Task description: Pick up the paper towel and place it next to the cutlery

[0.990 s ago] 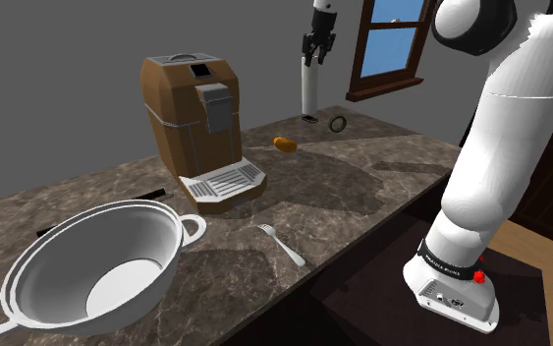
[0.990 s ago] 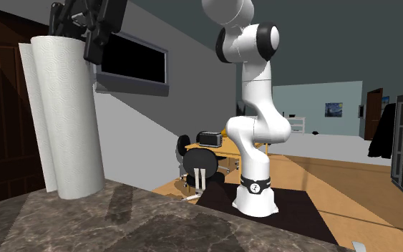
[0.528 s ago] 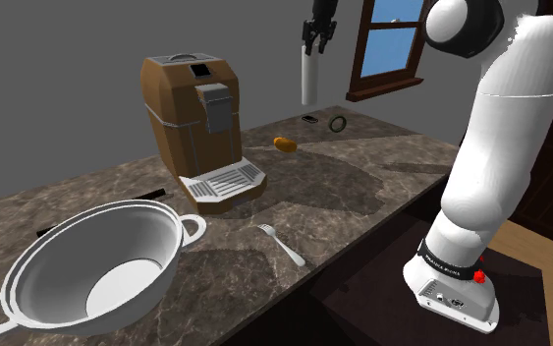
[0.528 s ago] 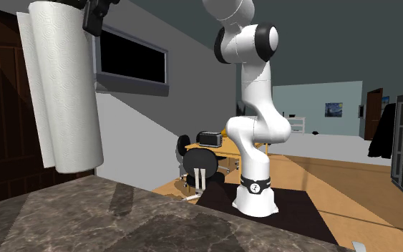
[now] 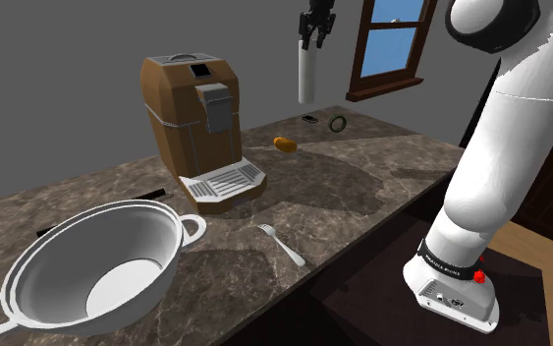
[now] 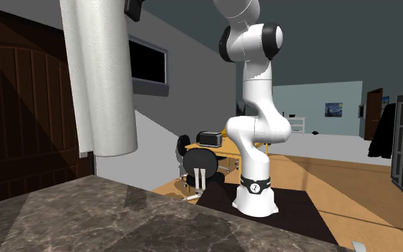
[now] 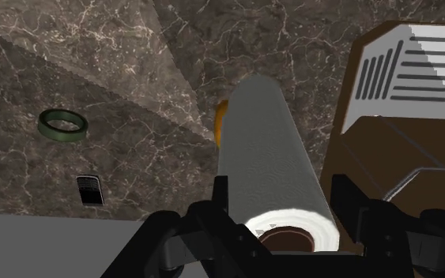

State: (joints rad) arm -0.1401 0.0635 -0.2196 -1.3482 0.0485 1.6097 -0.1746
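Observation:
The white paper towel roll [image 5: 306,74] hangs upright in the air above the far end of the dark marble counter [image 5: 362,187]. My gripper [image 5: 315,29] is shut on its top end. In the wrist view the fingers [image 7: 222,199] clasp the roll [image 7: 272,150] from both sides, with my gripper [image 7: 288,213] over its cardboard core. The second exterior view has the roll [image 6: 99,79] well above the counter surface. A silver fork [image 5: 282,244] lies near the counter's front edge, far from the roll.
A brown coffee machine [image 5: 193,123] stands mid-counter, below and beside the roll. A large white two-handled pot [image 5: 97,263] sits at the shoulder view's lower left. An orange item [image 5: 285,144], a green ring [image 5: 338,123] and a small dark object [image 5: 309,119] lie under the roll.
The roll has left the counter and risen with my gripper. It has also drifted slightly toward the shoulder view's left.

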